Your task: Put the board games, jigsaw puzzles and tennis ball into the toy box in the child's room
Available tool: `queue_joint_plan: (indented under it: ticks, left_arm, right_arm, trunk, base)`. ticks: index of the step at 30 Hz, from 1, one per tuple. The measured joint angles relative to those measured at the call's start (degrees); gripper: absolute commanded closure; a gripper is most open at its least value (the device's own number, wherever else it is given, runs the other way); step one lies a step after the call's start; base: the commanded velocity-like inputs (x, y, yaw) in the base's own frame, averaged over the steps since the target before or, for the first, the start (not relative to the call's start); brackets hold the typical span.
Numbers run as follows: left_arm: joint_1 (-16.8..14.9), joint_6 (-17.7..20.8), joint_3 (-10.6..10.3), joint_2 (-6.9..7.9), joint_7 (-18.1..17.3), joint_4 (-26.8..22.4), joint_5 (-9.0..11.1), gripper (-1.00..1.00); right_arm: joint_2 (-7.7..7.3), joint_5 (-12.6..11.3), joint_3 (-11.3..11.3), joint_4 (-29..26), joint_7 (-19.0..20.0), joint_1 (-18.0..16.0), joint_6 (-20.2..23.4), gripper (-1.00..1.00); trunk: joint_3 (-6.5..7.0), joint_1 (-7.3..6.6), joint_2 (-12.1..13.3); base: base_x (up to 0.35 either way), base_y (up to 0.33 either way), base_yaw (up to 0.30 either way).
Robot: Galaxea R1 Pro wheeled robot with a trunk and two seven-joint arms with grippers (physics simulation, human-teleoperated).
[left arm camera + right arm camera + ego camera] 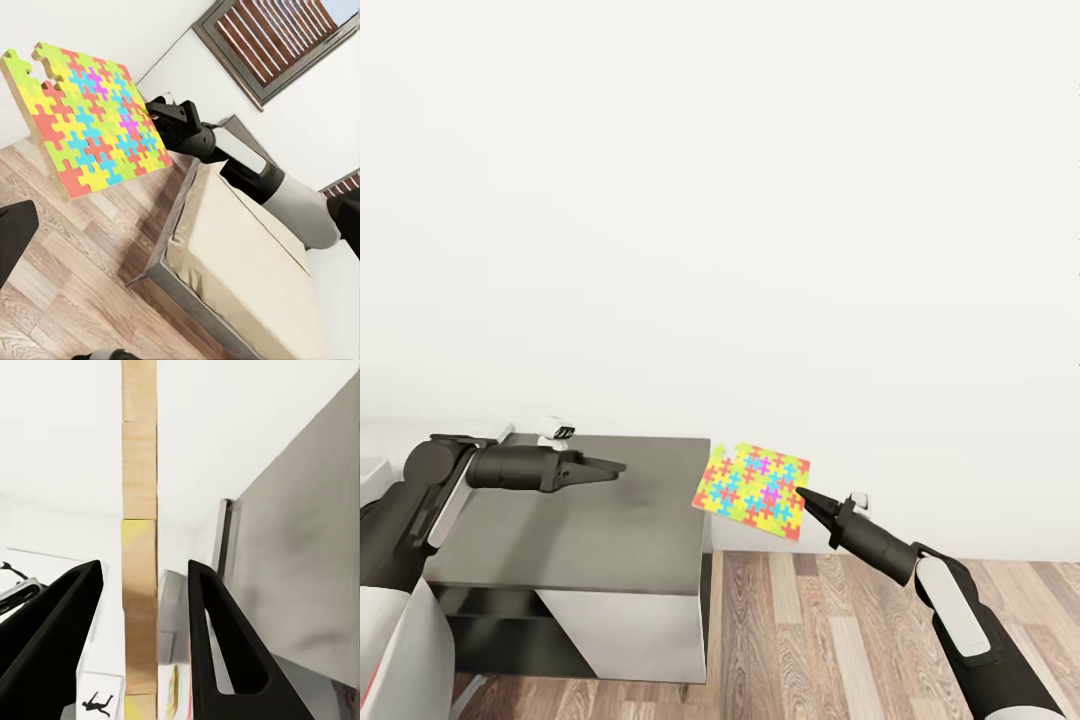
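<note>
Right gripper holds a jigsaw puzzle in the air

Head view: right gripper (pixel 801 493) pinches the lower right edge of the jigsaw puzzle (pixel 752 489). The tile hangs above the wood floor (pixel 830 640), just beside the grey cabinet (pixel 600 530), its coloured face tilted toward the camera. The left gripper (pixel 615 467), fingers spread wide open, hovers over the cabinet top.

Left wrist view: the puzzle (pixel 86 116) faces the camera; the bed (pixel 240 277) lies beyond.

Right wrist view: the puzzle's wooden edge (pixel 139 532) runs between the fingers (pixel 217 637).
</note>
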Motion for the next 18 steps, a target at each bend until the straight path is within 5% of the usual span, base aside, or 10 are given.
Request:
queue_joint_plan:
  ticks: [18]
  left_arm:
    - [0.09, -0.03, -0.40, -0.09, 0.00, 0.06, -0.17, -1.00]
  right_arm:
    - [-0.29, 0.52, -2.45, -0.32, 0.25, -0.05, -0.40, 1.00]
  trunk:
    - [3.24, -3.95, 7.23]
  base:
    - [-0.071, 0.000, 0.000]
